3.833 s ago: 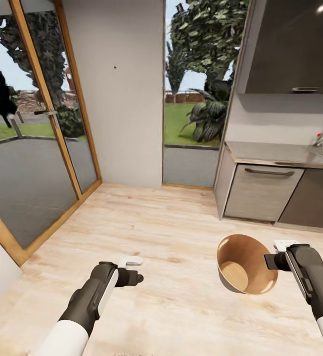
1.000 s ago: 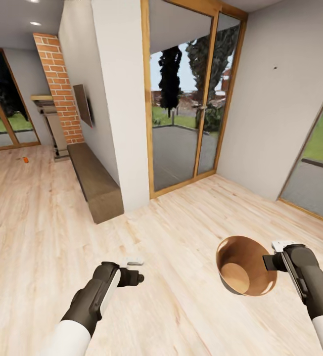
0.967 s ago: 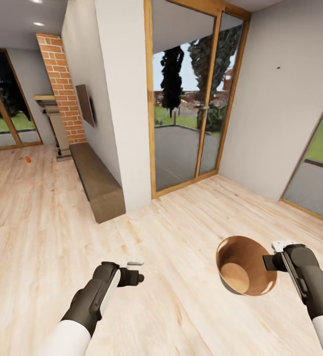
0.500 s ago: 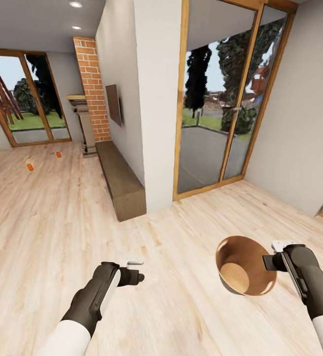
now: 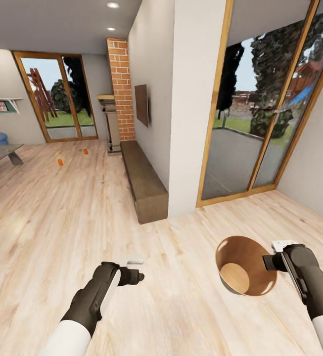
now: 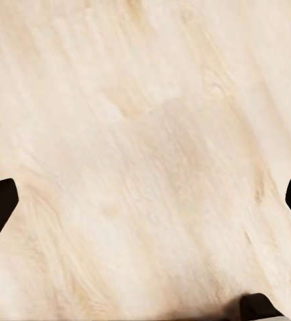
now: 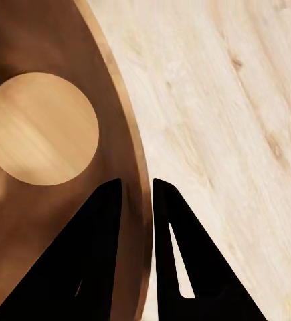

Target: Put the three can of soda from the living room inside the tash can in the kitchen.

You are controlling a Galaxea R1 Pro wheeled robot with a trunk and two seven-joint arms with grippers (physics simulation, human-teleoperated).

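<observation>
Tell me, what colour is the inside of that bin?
Orange-brown, with a lighter tan bottom; the bin shows best in the right wrist view.

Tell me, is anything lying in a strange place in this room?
Yes. Two soda cans lie on the wooden floor far off, near the brick fireplace. Also, the right gripper holds the trash can tilted, by its rim.

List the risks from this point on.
The right gripper pinches only the rim of the bin, which hangs tilted, so it might slip or swing while driving. The two cans lie far off on the floor, near the bench; the carried bin might clip it.
</observation>
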